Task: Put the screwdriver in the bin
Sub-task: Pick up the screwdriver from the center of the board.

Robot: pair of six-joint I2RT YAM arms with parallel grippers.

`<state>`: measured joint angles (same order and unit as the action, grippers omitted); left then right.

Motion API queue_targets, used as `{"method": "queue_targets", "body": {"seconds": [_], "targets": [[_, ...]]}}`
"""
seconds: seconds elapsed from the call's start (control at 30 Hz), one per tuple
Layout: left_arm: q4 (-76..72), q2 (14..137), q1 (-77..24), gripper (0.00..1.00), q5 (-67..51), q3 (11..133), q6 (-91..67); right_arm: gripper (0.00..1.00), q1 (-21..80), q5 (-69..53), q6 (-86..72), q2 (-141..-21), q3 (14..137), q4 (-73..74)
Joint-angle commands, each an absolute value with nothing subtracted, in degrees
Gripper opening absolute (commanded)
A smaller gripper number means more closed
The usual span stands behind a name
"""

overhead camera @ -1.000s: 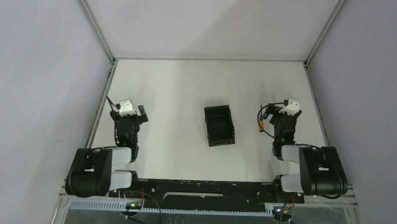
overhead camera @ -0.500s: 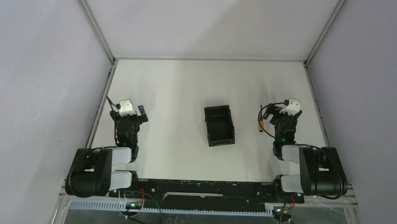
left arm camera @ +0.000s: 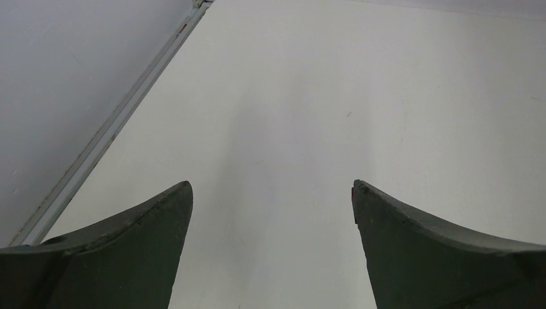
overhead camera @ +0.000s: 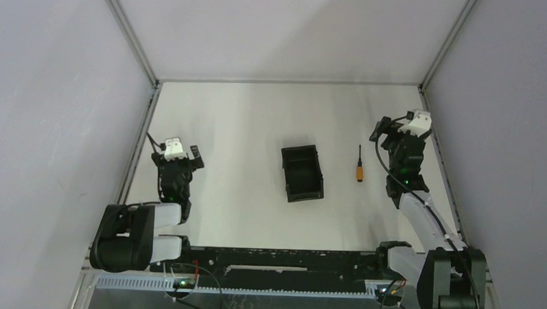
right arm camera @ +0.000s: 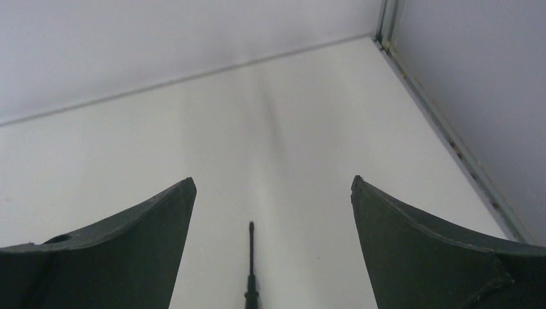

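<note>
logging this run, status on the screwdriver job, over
Left gripper open, empty. Right gripper open, nothing held. Screwdriver lies on the table, right of the bin, not in it. Nothing between them.

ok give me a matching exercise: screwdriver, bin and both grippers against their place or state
1 screwdriver
2 bin
3 left gripper
4 right gripper

A black, open top, left of the screwdriver
B open, only bare table ahead
C orange handle, lying loose
D open, thin shaft in its wrist view

Pairs: 1-C, 2-A, 3-B, 4-D
</note>
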<state>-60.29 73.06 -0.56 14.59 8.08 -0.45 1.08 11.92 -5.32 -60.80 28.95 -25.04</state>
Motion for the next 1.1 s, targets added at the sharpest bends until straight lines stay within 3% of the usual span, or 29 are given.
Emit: {"method": "queue_targets", "body": {"seconds": [0.0,0.4,0.73,1.07], "targets": [[-61.7,72.2,-0.2,0.98,14.0,10.5,0.4,1.0,0.9,11.4,-7.6,-59.3,38.1,-8.2],[-61.6,72.2,-0.2,0.98,14.0,10.6,0.4,1.0,0.9,8.0,-9.8,-75.6,70.0,31.7],[-61.6,72.2,-0.2,0.98,14.0,10.5,0.4,0.97,0.9,3.4,-10.1,-89.5,72.6,37.6],[-61.7,72.1,-0.2,0.98,14.0,10.6,0.4,0.83,1.6,1.6,-11.1,-100.8,70.5,36.9]]}}
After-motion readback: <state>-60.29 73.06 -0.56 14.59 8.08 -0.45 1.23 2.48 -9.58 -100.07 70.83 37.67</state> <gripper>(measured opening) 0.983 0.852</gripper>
